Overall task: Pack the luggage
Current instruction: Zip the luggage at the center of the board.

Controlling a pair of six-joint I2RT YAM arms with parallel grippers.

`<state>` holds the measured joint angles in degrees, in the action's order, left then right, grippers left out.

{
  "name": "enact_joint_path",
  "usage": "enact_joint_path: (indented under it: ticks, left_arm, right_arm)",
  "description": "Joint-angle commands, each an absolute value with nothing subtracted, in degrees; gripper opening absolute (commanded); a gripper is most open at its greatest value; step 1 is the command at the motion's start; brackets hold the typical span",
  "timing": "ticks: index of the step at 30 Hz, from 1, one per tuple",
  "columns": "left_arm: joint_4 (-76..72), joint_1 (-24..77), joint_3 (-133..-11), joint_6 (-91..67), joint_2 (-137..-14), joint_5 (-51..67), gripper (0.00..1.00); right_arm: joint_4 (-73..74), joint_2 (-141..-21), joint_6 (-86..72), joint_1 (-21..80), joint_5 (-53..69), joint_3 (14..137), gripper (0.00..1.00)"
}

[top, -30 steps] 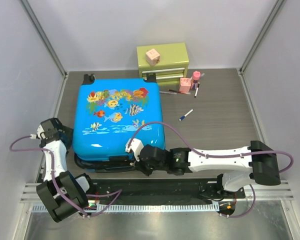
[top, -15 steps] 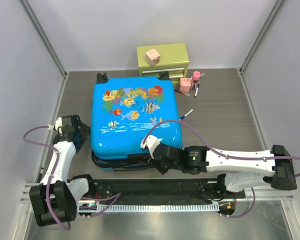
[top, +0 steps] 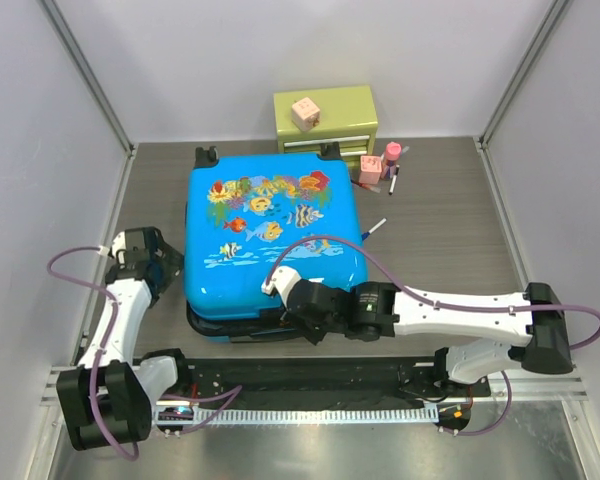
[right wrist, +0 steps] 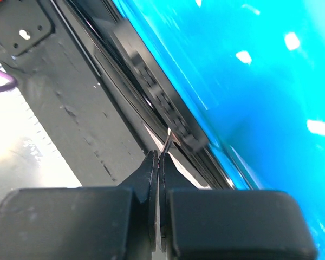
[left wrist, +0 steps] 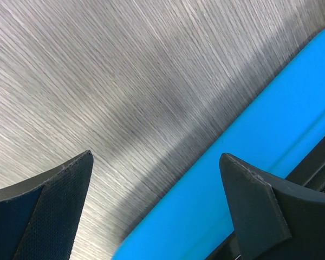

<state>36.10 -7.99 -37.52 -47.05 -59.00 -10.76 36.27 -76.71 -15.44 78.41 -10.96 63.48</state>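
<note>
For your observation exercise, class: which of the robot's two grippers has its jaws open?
The left gripper, open at the left side of the luggage; the right gripper is shut at its near edge.

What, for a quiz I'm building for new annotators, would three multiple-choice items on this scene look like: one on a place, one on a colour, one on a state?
1. Where does the green drawer chest stand?
A. On the table behind the luggage, by the back wall
B. On top of the luggage lid
C. Beside the arm bases at the near edge

2. What colour is the luggage shell?
A. Red
B. Bright blue
C. Black

3. How do the jaws of the left gripper stand?
A. Shut on a luggage handle
B. Open, gripping nothing
C. Shut and empty

Answers:
1 A: the top view shows the chest beyond the wheeled end of the luggage.
2 B: the shell is bright blue with a fish print.
3 B: the left wrist view shows both fingers wide apart over the table beside the shell.
</note>
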Motion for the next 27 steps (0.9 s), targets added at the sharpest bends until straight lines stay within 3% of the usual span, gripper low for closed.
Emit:
enact_joint_path:
  ticks: [1,18,27]
  left_arm:
    - [36.91,-7.12,-41.65,-44.56,-60.03,-9.67,1.0]
    - [36.21,-12.13,-39.12,-41.04,-59.24,-6.86,1.0]
    - [34.89,-12.22,-35.95,-41.13,-59.5,-4.66,1.0]
  right_arm:
    - [28.74,-77.95,-14.5,80.07,-6.51,70.57,0.01]
    - [31.99,-80.68,-17.84,82.7,-8.17,74.35,0.02]
    - [31.55,-88.15,-15.38,84.29,-6.68,81.73,0.01]
